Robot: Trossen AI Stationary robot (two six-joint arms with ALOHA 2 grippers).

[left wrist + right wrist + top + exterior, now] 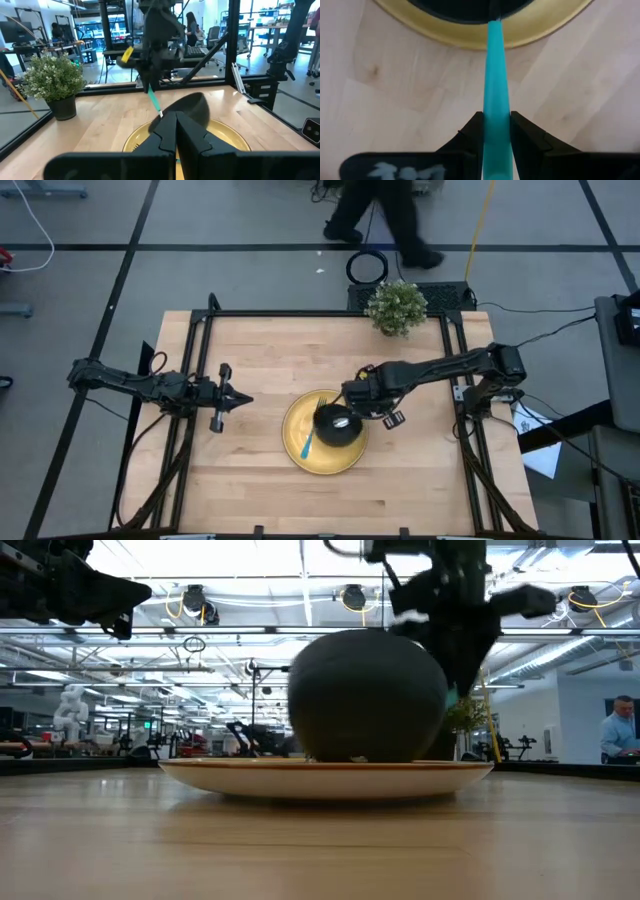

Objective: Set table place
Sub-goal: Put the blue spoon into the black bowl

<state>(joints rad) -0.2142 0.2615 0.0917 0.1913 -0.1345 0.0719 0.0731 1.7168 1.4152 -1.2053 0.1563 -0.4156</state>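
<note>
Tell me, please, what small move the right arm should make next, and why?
Probably lower the right gripper until the teal utensil it grips rests in the black bowl: its tip points at the black bowl's edge over the plate.

The high view looks straight down on the whole table [250, 360], the yellow plate [300, 465] near its centre. The low view sits at tabletop height, very near that plate [330, 778], facing the room beyond. Both wrist views face the plate [225, 137] [440, 30], the right one from closest.
</note>
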